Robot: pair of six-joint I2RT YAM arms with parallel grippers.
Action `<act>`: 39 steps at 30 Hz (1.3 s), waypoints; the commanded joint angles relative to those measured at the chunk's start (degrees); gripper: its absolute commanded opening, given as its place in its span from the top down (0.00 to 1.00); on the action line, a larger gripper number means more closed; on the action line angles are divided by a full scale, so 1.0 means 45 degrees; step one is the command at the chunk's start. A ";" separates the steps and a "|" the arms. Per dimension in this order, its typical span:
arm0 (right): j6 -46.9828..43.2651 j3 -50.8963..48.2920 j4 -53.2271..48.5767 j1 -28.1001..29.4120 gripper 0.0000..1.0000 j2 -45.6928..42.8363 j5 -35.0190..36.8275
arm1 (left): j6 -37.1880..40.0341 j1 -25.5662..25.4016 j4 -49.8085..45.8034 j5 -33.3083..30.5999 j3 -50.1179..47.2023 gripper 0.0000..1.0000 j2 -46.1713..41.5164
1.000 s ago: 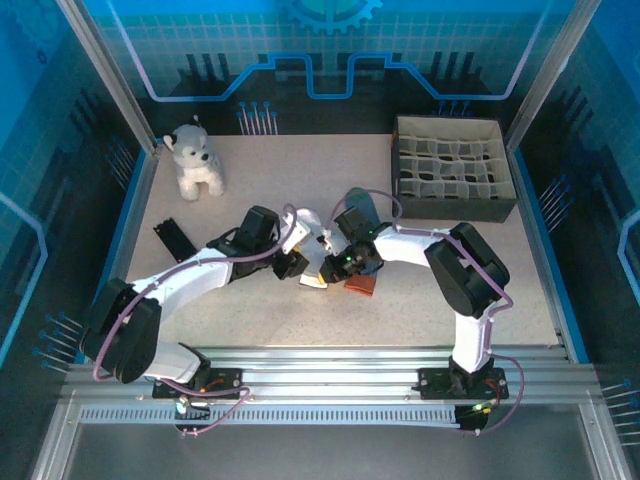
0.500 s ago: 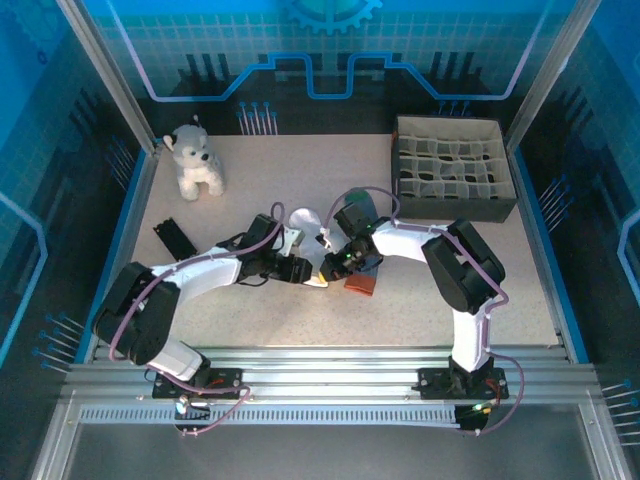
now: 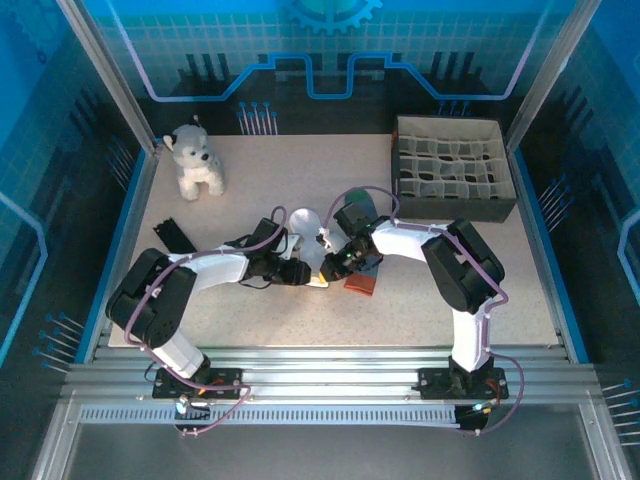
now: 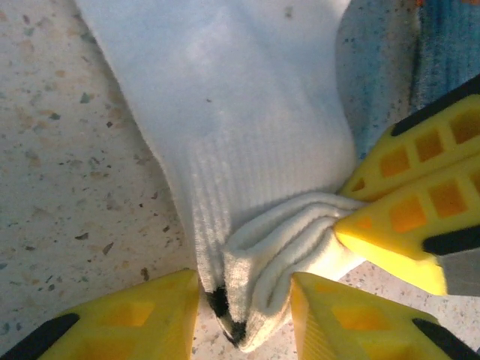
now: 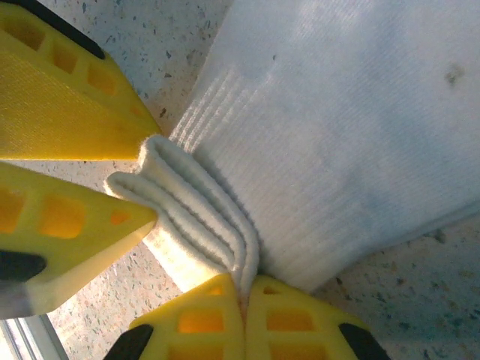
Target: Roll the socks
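The white sock (image 3: 308, 224) lies flat mid-table, its cuff end folded into a small roll (image 4: 259, 247). My left gripper (image 4: 244, 319) is closing on that folded cuff, a yellow finger (image 4: 127, 322) at each side, dark stripes showing at the fold's tip. My right gripper (image 5: 245, 289) is shut, pinching the other edge of the same white sock (image 5: 337, 127). The two grippers (image 3: 298, 270) (image 3: 332, 266) meet tip to tip over the cuff. The teal sock (image 4: 442, 45) lies just beside the white one, partly under the right arm, its orange cuff (image 3: 360, 286) poking out.
A white-grey plush dog (image 3: 197, 160) sits at the back left. At the back right stands a dark box (image 3: 505, 195) with many compartments. A small black object (image 3: 175, 238) lies at the left, close to the left arm's elbow.
The left arm has folded lower and drawn in toward the cuff. Its jaws are still open, now closing on the folded cuff. The right gripper has kept its pinch and barely moved.
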 commanded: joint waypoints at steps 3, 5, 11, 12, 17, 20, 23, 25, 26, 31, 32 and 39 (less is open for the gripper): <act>-0.0330 -0.0034 -0.0769 -0.0017 0.92 0.0227 0.0006 | -0.0658 0.0051 -0.0484 -0.0560 0.0093 0.66 0.0716; -0.0335 -0.0070 -0.0710 0.0024 0.91 0.0180 -0.0126 | -0.0747 0.0030 -0.0766 -0.0557 0.0241 0.68 0.0922; -0.0327 -0.0966 0.0537 0.0044 0.71 -0.1054 0.0374 | -0.0661 0.0030 -0.1203 -0.0839 0.0249 0.72 0.0938; -0.0377 -0.1254 0.0916 0.0029 0.67 -0.1443 0.0547 | -0.0595 0.0030 -0.1309 -0.0838 0.0278 0.73 0.0957; -0.0745 -0.2867 0.3188 0.0035 0.63 -0.3314 0.1072 | -0.0447 0.0030 -0.1604 -0.0801 0.0409 0.74 0.1048; -0.1746 -0.4300 0.5073 0.0327 0.67 -0.4382 0.1748 | -0.0392 0.0030 -0.1712 -0.0676 0.0520 0.74 0.1133; -0.4864 -0.6011 0.7470 0.1406 0.69 -0.5355 0.3066 | -0.0362 0.0030 -0.1752 -0.0419 0.0638 0.74 0.1253; -0.7100 -0.7346 0.9773 0.2061 0.69 -0.5629 0.3750 | -0.0260 0.0030 -0.1834 -0.0202 0.0753 0.75 0.1364; -0.7864 -0.7895 1.0871 0.2195 0.69 -0.5573 0.4015 | -0.0211 0.0030 -0.1902 -0.0138 0.0813 0.76 0.1434; -1.0122 -0.8050 1.1563 0.2319 0.64 -0.4925 0.4559 | -0.0061 0.0030 -0.2104 0.0077 0.0944 0.76 0.1570; -1.0449 -0.7985 1.1633 0.2343 0.63 -0.4758 0.4499 | -0.0068 0.0030 -0.2157 0.0102 0.0981 0.76 0.1582; -1.1776 -0.7129 1.0906 0.2731 0.62 -0.4085 0.4891 | -0.0012 0.0030 -0.2400 0.0146 0.1165 0.76 0.1594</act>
